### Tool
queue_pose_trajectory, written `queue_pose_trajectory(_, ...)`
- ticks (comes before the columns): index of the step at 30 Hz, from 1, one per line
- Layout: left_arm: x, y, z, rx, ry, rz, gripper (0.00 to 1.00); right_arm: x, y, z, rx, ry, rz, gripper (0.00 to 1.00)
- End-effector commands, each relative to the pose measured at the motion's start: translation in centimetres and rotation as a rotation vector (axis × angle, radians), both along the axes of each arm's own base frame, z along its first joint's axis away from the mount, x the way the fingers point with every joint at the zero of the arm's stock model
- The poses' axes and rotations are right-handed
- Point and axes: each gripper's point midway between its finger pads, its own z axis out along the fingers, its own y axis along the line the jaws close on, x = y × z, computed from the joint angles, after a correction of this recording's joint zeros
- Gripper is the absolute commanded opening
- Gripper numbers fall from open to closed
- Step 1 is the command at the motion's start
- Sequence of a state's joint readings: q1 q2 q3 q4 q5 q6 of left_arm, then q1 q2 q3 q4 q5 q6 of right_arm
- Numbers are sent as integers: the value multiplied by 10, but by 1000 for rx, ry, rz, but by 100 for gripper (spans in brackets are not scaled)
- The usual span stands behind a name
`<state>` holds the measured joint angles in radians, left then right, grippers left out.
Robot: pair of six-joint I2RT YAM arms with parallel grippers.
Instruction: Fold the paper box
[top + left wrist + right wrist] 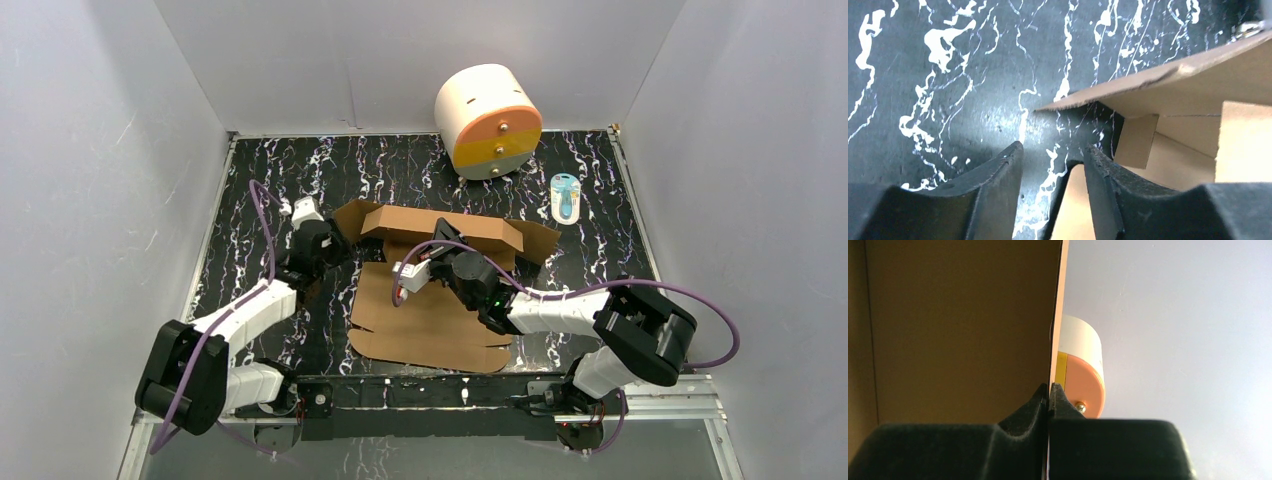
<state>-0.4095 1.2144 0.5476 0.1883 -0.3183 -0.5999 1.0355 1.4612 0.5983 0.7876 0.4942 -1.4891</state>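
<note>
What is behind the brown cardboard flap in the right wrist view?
Past the brown cardboard flap, a white cylinder with an orange-yellow face shows before the grey wall; the flap covers its left part.

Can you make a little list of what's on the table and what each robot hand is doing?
table: black with white marbling
paper box: brown cardboard, partly folded, far flaps raised, near panel flat
left gripper: jaws apart, empty, beside the box's left corner
right gripper: jaws shut on an upright flap's edge
other things: white cylinder with orange-yellow face at the far side; small blue packet to its right
</note>
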Motion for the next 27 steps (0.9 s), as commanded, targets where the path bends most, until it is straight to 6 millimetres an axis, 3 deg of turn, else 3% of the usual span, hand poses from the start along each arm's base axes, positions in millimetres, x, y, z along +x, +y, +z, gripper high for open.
queue_pose_trajectory(1,19,4,23,-36,-117,-43,48,-4,6,-8,0,50,32,0)
queue_pose_trajectory(6,36,12,38,-42,-199,-72,59,-5,7,-9,3,56,38,0)
queue_pose_trajectory(15,57,-6,56,19,-309,-244,57,-4,8,-9,2,58,39,0)
queue_pose_trajectory(22,51,-10,76,47,-352,-304,26,-4,9,-7,7,59,40,0)
queue_pose_trajectory(27,39,-15,97,-14,-333,-312,10,-3,11,-7,8,56,42,0)
